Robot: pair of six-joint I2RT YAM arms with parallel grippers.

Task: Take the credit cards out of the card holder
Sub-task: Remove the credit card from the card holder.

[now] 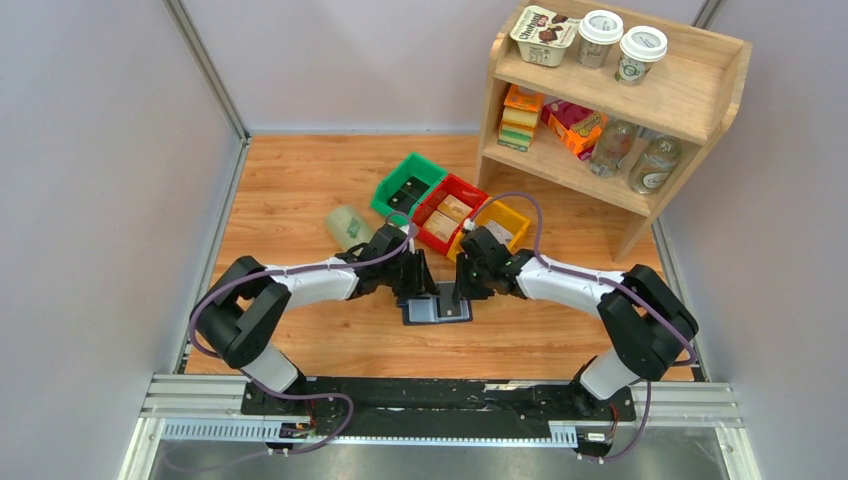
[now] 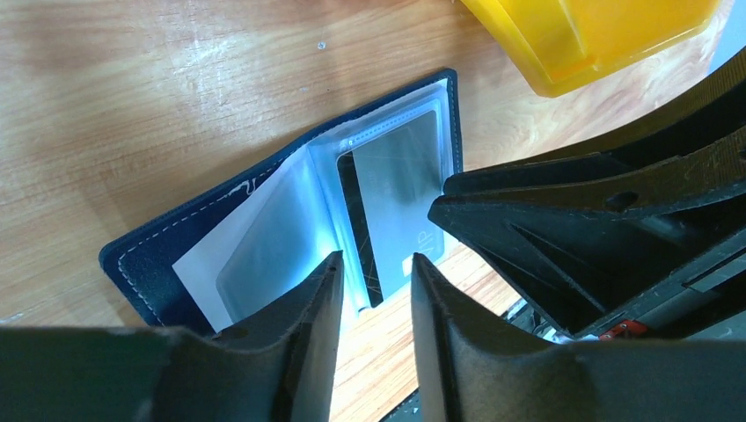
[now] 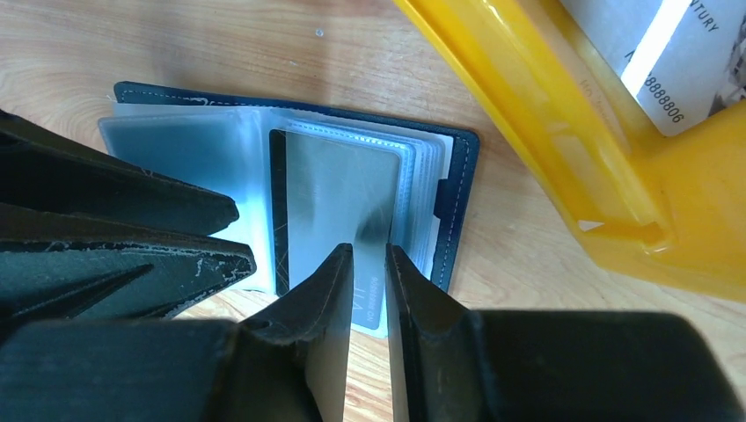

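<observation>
Open card holder (image 1: 437,310) is laid on table (image 1: 300,190) btwn the arms. Left end effector (image 2: 376,262) is spread over it; right end effector (image 3: 368,251) is narrowed over 1 credit card (image 3: 339,193), grip can't be told.

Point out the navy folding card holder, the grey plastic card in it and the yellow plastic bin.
navy folding card holder (image 3: 464,167): right wrist view, stitched right edge
grey plastic card (image 3: 339,193): right wrist view, its middle
yellow plastic bin (image 3: 537,123): right wrist view, near wall
</observation>
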